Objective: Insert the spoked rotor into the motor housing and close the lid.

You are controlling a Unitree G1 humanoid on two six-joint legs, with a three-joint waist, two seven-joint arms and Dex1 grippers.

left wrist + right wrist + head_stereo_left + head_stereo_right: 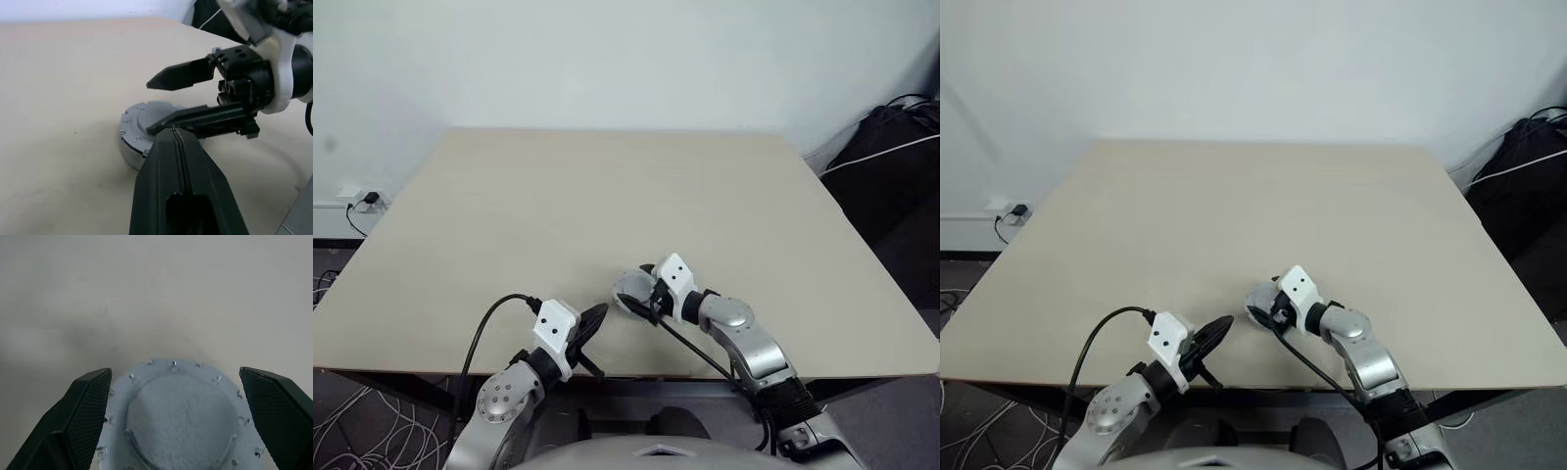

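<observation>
The lid (146, 120), a round silvery-grey cap with a raised centre and small notches round its rim, sits on the motor housing on the beige table (607, 196) near the front edge. My right gripper (174, 373) hangs open just above it, one finger on each side and neither touching. In the head view the right gripper (634, 290) reaches in from the right. My left gripper (592, 323) is shut on nothing, a little short of the lid on its left, and its joined fingers (176, 147) point at the lid's side. The spoked rotor is hidden.
The table's front edge (636, 375) runs nearer to me than both grippers. A black bag (891, 157) sits on the floor beyond the right edge. Cables and a wall socket (367, 201) lie off the left side. A black cable (484, 328) loops from my left wrist.
</observation>
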